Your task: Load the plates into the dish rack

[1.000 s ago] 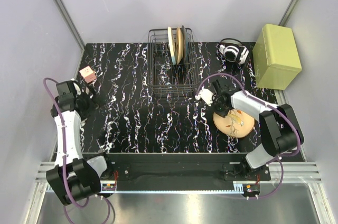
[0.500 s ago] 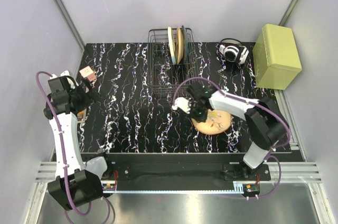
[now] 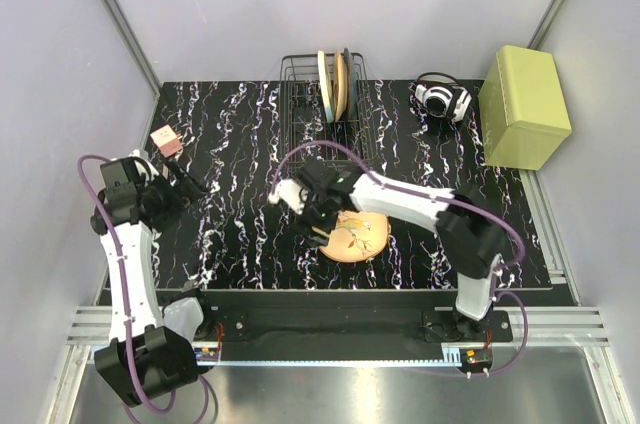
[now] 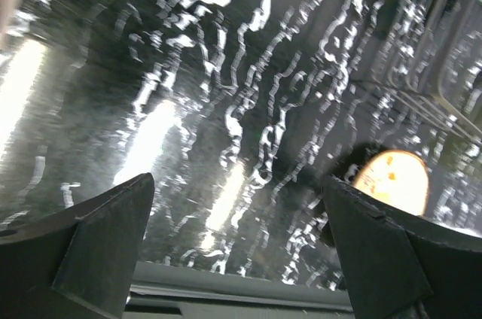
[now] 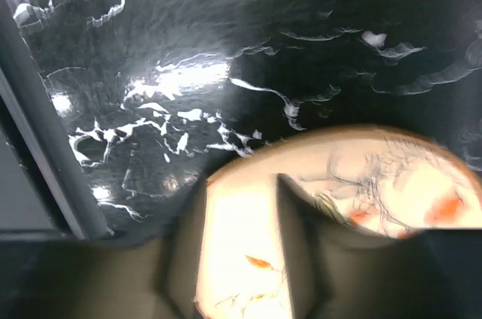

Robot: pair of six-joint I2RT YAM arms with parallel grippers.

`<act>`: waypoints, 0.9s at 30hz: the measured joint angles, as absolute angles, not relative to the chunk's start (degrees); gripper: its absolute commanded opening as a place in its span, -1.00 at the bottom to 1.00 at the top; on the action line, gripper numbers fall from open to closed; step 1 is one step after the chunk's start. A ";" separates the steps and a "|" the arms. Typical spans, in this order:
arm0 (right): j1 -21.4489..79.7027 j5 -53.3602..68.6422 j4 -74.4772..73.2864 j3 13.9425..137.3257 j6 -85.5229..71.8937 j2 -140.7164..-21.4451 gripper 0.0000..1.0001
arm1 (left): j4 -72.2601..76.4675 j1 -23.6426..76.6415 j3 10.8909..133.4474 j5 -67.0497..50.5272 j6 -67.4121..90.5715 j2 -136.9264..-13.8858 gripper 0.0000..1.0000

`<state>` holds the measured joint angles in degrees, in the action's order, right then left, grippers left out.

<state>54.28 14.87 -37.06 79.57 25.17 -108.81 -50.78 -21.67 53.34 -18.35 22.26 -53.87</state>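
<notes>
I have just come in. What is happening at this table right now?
The right gripper is at the edge of an orange plate, at the near middle of the table, in front of the dish rack. It is hard to tell whether the plate is lifted or touches the surface. Three plates already stand upright at the back of the rack. The left gripper is open and empty over the table's left side.

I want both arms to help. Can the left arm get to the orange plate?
Probably yes: only bare table lies between the open left gripper and the plate. But the right gripper is at its rim on that side.
</notes>
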 measured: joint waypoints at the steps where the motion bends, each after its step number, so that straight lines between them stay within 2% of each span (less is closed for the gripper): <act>1: 53.98 14.39 -37.21 79.79 22.61 -107.63 0.99 | -50.48 -21.65 52.71 -19.53 22.65 -53.87 0.84; 5: 46.19 18.41 -40.21 81.65 12.82 -98.76 0.99 | -47.88 -20.62 45.52 -26.68 25.19 -54.48 0.63; 10: 24.64 30.37 -40.75 84.20 -2.63 -91.96 0.79 | -46.19 -15.66 37.58 -29.32 28.36 -56.10 0.77; 15: 0.97 41.56 -35.57 70.74 -19.07 -91.31 0.72 | -39.40 -7.14 35.92 -30.92 32.34 -60.62 0.75; 17: -1.96 43.00 -36.58 64.71 -21.80 -91.79 0.70 | -35.18 -4.38 35.92 -32.21 33.78 -63.75 0.72; 20: -0.71 45.76 -37.41 58.35 -23.92 -91.92 0.69 | -28.27 0.82 35.94 -34.02 36.27 -69.58 0.64; 22: 0.21 46.59 -37.08 56.18 -24.38 -91.92 0.68 | -23.44 4.38 35.75 -35.22 38.33 -72.99 0.54; 27: 0.47 47.35 -34.50 51.77 -24.99 -91.96 0.67 | -5.87 11.00 31.57 -37.01 45.54 -81.41 0.48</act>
<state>0.47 47.35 -34.50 51.77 -24.99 -91.96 -5.87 11.00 31.57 -37.01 45.54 -81.41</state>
